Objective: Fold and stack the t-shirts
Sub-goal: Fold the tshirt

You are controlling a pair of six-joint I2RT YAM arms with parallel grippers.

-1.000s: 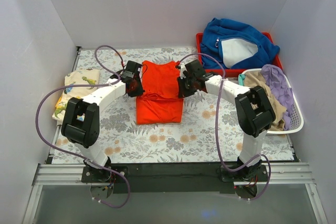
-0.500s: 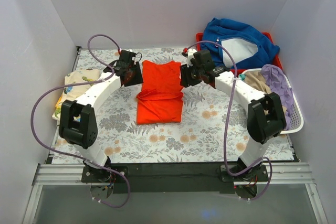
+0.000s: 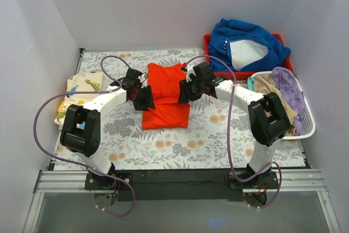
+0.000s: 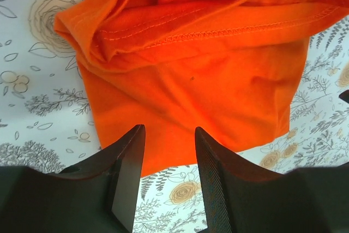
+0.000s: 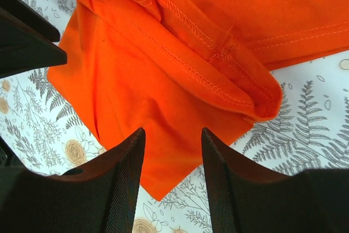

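Seems to be in the middle of folding the orange-red t-shirt (image 3: 166,114), not yet at the stacking. Lies at the centre of the flower-printed table (image 3: 218,145), doubled into a narrow packet, with several layers and stitched hems showing along the fold. Judged as only partly done: side edges loose and a little bulging.

At the left gripper (image 4: 168,137): fingers apart with a clear gap, nothing held, hanging just over the left edge of the shirt, bare orange cloth visible between them. At the right gripper (image 5: 173,140): likewise parted and empty, over the right edge, opposite to the left one. Cannot tell whether any fingertip touches the cloth.

Second shirt, the cream dinosaur t-shirt (image 3: 82,85), at the left edge of the table, well apart from the orange one and looking folded flat. Probably the base for the stack.

For the next move, probably: lower both pairs of fingers onto the side edges and pinch all layers together, not only the top one. Then either bring the far half over the near half, or carry the packet left onto the dinosaur shirt. Calls for even motion of both arms, otherwise a twisted fold.

Not of the task: thick blue garment (image 3: 245,45) in the red bin (image 3: 207,53) at far right, and a white laundry basket (image 3: 297,136) with purple and beige clothes at right.

No brand, label or readable writing anywhere. Only printed dinosaurs and the flower pattern.
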